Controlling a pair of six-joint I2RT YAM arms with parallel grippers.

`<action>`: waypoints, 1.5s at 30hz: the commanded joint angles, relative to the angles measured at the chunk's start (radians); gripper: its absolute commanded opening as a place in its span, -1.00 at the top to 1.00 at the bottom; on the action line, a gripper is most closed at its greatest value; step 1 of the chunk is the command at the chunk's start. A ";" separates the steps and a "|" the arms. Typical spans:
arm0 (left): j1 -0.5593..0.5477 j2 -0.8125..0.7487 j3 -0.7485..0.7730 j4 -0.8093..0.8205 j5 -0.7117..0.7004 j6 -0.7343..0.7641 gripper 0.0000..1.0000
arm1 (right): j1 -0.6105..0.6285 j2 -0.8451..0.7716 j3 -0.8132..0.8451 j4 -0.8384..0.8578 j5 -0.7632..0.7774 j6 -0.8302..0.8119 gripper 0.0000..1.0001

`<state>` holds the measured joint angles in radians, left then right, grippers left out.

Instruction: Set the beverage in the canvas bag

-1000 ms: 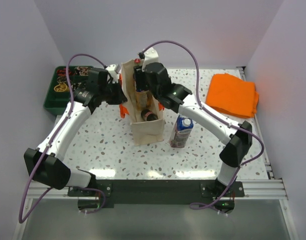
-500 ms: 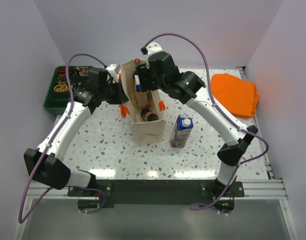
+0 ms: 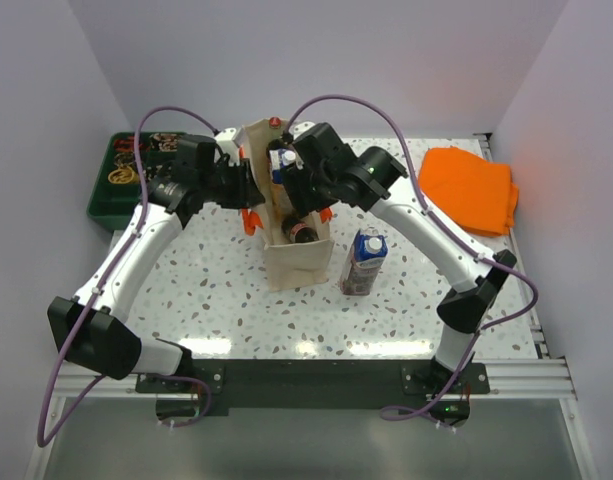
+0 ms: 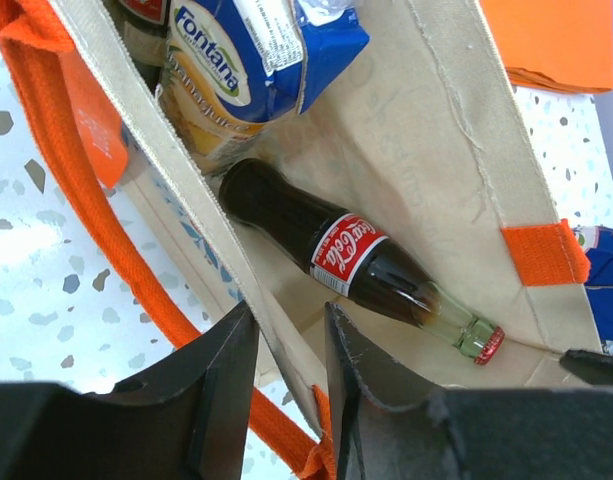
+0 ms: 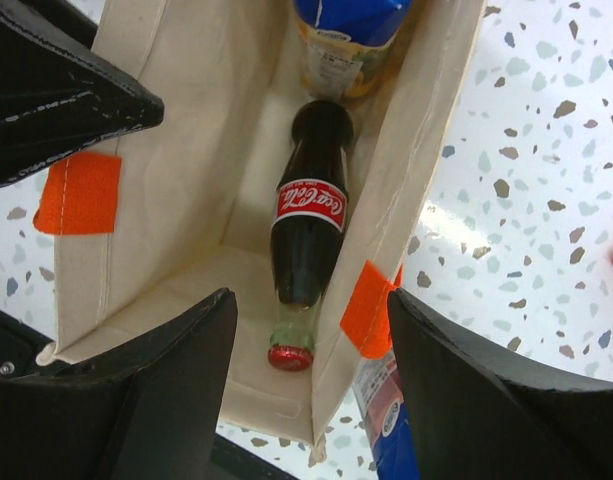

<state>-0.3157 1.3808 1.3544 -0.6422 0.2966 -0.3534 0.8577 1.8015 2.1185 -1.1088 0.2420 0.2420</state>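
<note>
The beige canvas bag with orange handles stands open at the table's middle. Inside it, a glass cola bottle lies on the bottom, cap toward the near end, and a blue and yellow juice carton stands at the far end. My left gripper is opening around the bag's left wall. My right gripper hangs open and empty above the bag's mouth, jaws wide over the bottle. A second blue carton stands on the table to the right of the bag.
A folded orange cloth lies at the back right. A green tray with small items sits at the back left. The bag's orange handle hangs outside the left wall. White walls close in the table on three sides.
My right gripper has moved from the bag's far end toward the near end, leaving the blue and yellow carton inside. The left gripper has begun to open around the bag wall.
</note>
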 commanded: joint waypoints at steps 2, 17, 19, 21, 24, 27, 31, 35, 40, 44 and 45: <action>-0.003 -0.039 -0.011 0.064 0.049 0.034 0.17 | 0.038 -0.044 -0.015 -0.033 -0.050 -0.026 -0.31; -0.003 -0.057 -0.024 0.056 -0.022 0.053 0.15 | 0.089 0.025 -0.155 -0.011 -0.061 0.031 -0.31; -0.003 -0.062 -0.032 0.053 -0.030 0.053 0.18 | 0.089 0.038 -0.179 0.004 -0.072 0.036 -0.31; -0.003 -0.065 -0.038 0.053 -0.028 0.054 0.21 | 0.089 0.048 -0.186 0.018 -0.079 0.046 -0.31; -0.003 -0.068 -0.051 0.055 -0.030 0.054 0.24 | 0.089 0.078 -0.173 0.018 -0.082 0.056 -0.31; -0.003 -0.068 -0.057 0.058 -0.028 0.053 0.24 | 0.089 0.101 -0.160 0.007 -0.087 0.060 -0.31; -0.003 -0.066 -0.061 0.061 -0.033 0.051 0.30 | 0.089 0.119 -0.166 -0.006 -0.089 0.071 -0.30; -0.003 -0.063 -0.063 0.062 -0.031 0.050 0.45 | 0.089 0.131 -0.189 -0.017 -0.095 0.082 -0.30; -0.003 -0.058 -0.063 0.059 -0.030 0.051 0.70 | 0.090 0.151 -0.210 -0.031 -0.095 0.088 -0.28; -0.003 -0.055 -0.063 0.062 -0.027 0.048 0.91 | 0.090 0.162 -0.219 -0.039 -0.090 0.085 -0.19; -0.003 -0.054 -0.061 0.065 -0.027 0.048 0.97 | 0.090 0.165 -0.221 -0.042 -0.090 0.086 -0.08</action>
<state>-0.3168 1.3388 1.2938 -0.6167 0.2749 -0.3214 0.9424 1.9312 1.9228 -1.1034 0.1699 0.3084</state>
